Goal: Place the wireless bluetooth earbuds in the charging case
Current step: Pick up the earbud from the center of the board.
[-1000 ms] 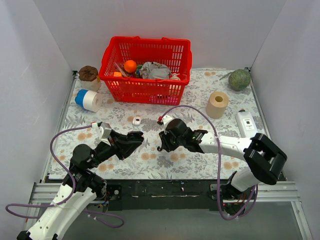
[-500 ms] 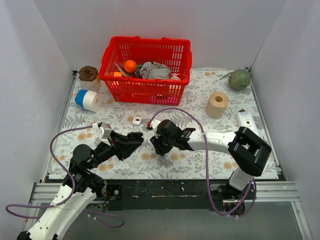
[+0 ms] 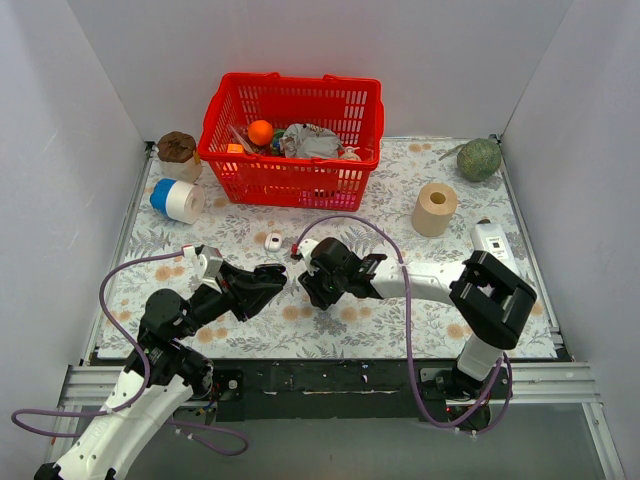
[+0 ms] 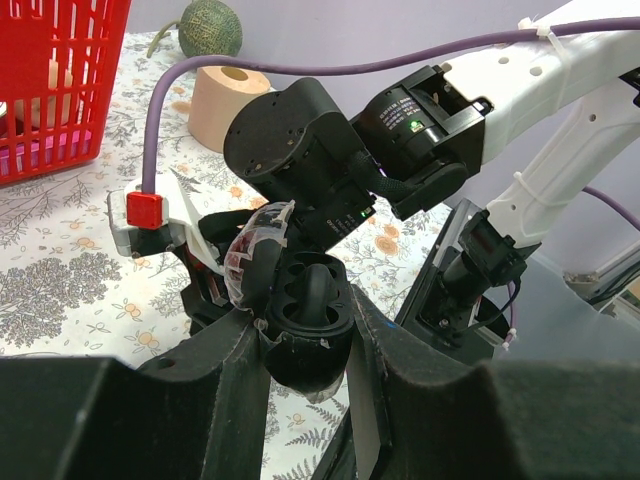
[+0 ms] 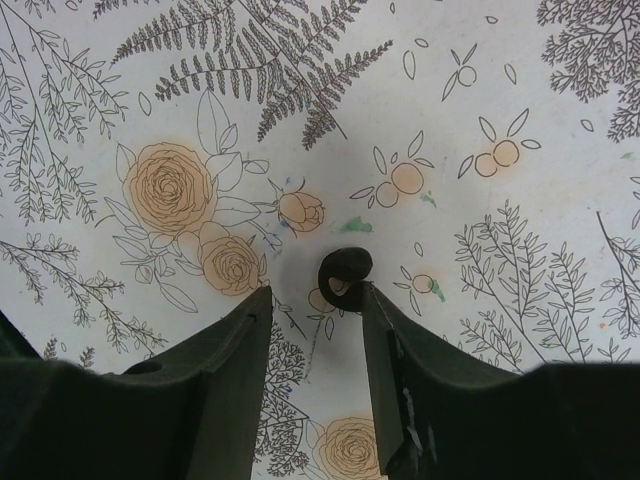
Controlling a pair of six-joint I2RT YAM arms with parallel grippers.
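Note:
My left gripper (image 3: 268, 281) (image 4: 300, 322) is shut on an open black charging case (image 4: 303, 312), held above the cloth. One black earbud (image 4: 318, 286) sits upright in a well of the case. My right gripper (image 3: 308, 287) (image 5: 315, 297) is open, pointing down just right of the case. A second black earbud (image 5: 345, 273) lies on the floral cloth at the tip of its right finger (image 5: 380, 320), between the open jaws. A small white object (image 3: 273, 241) lies on the cloth behind both grippers; I cannot tell if it is a white bud.
A red basket (image 3: 292, 140) of oddments stands at the back. A blue-and-white tape roll (image 3: 176, 200) and brown jar (image 3: 177, 148) are back left. A paper roll (image 3: 435, 208), a green ball (image 3: 479, 159) and a white device (image 3: 493, 248) are on the right.
My right arm has moved slightly left, keeping its gripper close beside the left gripper and the case. The left gripper has held still with the case.

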